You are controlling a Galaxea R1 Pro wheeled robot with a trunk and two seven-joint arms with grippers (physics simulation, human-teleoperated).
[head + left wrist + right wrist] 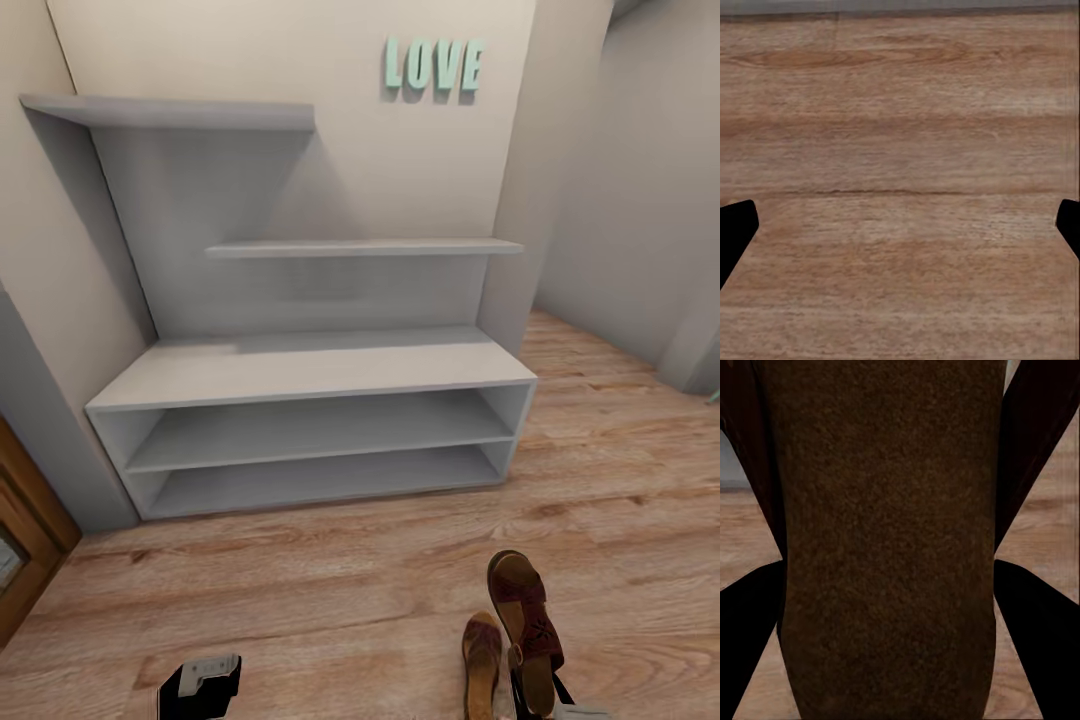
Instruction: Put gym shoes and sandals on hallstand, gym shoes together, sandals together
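The pale grey hallstand (310, 365) stands against the wall ahead, its flat top and two open shelf rows bare. Two dark brown sandals are at the lower right of the head view. One sandal (524, 618) is tilted up off the corridor floor (300, 600), with my right gripper (535, 692) shut on it; its brown sole (889, 540) sits between the dark fingers (750, 645) in the right wrist view. The other sandal (482, 662) lies on the floor just beside it. My left gripper (205, 685) hangs open over bare planks (900, 150). The gym shoes are out of view.
Two floating shelves (360, 247) are fixed to the hallstand's back panel, with mint "LOVE" letters (433, 67) on the wall above. A wooden door edge (25, 540) is at the far left. The corridor continues past a grey wall (640, 200) to the right.
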